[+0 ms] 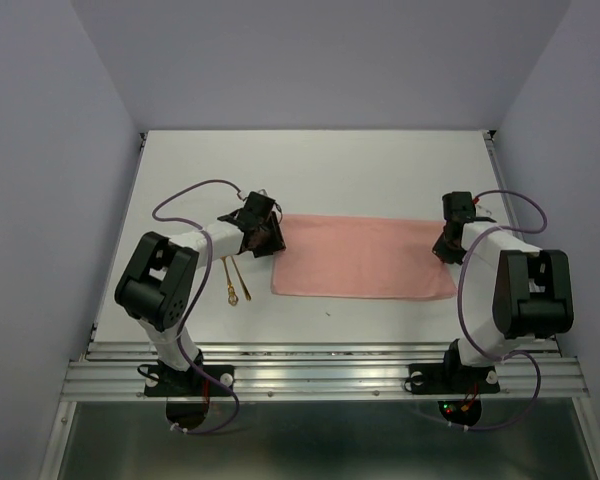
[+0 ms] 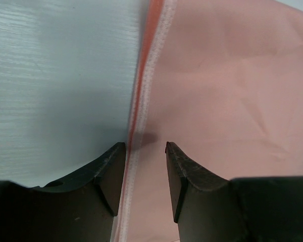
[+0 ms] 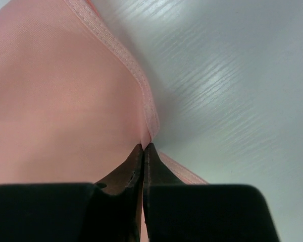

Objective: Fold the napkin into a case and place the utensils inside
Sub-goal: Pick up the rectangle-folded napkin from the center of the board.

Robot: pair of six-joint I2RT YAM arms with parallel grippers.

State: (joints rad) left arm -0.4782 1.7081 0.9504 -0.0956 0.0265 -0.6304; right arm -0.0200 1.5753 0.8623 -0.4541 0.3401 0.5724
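The salmon-pink napkin [image 1: 365, 256] lies flat as a wide rectangle in the middle of the white table. My left gripper [image 1: 264, 234] is open at its left edge, one jaw on each side of the hem [image 2: 141, 108], low over the cloth. My right gripper [image 1: 448, 245] is shut on the napkin's right edge [image 3: 150, 132], pinching the hem so the cloth puckers up. Two gold utensils [image 1: 234, 281] lie side by side on the table left of the napkin, near my left arm.
The white table [image 1: 320, 170] stretches behind the napkin to the back wall. A metal rail [image 1: 320, 365] runs along the near edge by the arm bases. Purple cables loop off both arms.
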